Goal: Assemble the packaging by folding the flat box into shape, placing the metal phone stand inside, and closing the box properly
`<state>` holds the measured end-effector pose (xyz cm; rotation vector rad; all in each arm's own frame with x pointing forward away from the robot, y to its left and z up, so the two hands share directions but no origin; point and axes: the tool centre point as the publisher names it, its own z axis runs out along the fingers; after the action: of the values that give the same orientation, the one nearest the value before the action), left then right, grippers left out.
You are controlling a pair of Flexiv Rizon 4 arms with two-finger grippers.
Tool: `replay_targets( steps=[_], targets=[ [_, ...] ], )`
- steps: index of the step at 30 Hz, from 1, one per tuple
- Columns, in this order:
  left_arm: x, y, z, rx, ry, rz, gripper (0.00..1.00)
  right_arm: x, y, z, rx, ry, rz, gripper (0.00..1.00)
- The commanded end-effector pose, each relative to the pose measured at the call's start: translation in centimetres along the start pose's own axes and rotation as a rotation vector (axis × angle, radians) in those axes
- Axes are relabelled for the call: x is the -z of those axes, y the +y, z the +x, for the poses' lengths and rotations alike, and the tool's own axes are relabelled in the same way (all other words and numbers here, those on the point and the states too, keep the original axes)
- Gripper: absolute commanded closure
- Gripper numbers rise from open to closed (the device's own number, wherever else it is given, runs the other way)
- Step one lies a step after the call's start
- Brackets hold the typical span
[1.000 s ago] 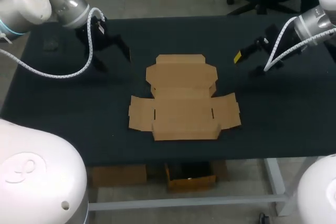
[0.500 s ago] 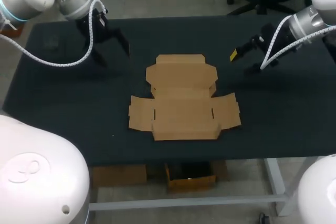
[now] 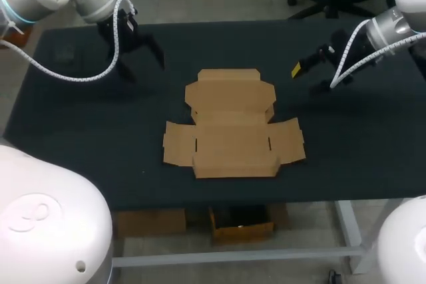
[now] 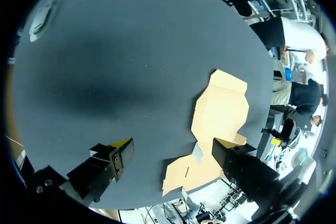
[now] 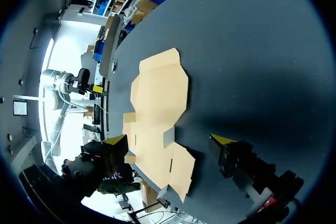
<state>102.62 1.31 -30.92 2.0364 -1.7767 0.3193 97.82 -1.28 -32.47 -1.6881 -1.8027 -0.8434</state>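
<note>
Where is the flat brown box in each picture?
Head view: the flat box lies in the middle of the table.
Left wrist view: the flat box lies ahead of the left gripper, one finger hiding its edge.
Right wrist view: the flat box lies ahead of the right gripper.
Shared landmark: the dark table under it.

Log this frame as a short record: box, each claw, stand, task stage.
box: flat, unfolded, lying between the two claws
left claw: open, empty, above the table off the box's far left corner
right claw: open, empty, off the box's far right corner
stand: not identifiable; a small dark item lies at far left
stage: folding not begun
</note>
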Motion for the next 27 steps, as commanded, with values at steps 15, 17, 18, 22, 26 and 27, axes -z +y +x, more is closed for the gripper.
replay_targets(
  steps=[15,17,18,22,26,27],
  targets=[
    [0.7,-1.6,0.4,-0.104,0.102,0.068,0.00,-2.3,2.8,-0.1,0.037,0.033,-0.026,0.00],
    [0.7,-1.8,0.5,-0.111,0.107,0.082,0.00,-2.5,3.0,0.0,0.040,0.038,-0.021,0.00],
    [0.8,-1.9,0.5,-0.113,0.109,0.082,0.00,-2.6,3.1,0.1,0.039,0.039,-0.018,0.00],
    [0.9,-2.1,0.7,-0.115,0.107,0.112,0.00,-3.2,3.3,0.3,0.011,0.036,0.008,0.16],
    [0.8,-2.2,0.9,-0.121,0.114,0.132,0.00,-3.9,3.3,0.2,-0.026,0.042,0.015,0.25],
    [0.8,-2.3,0.9,-0.123,0.117,0.140,0.00,-4.1,3.2,0.0,-0.043,0.038,0.013,0.30]
  ],
)
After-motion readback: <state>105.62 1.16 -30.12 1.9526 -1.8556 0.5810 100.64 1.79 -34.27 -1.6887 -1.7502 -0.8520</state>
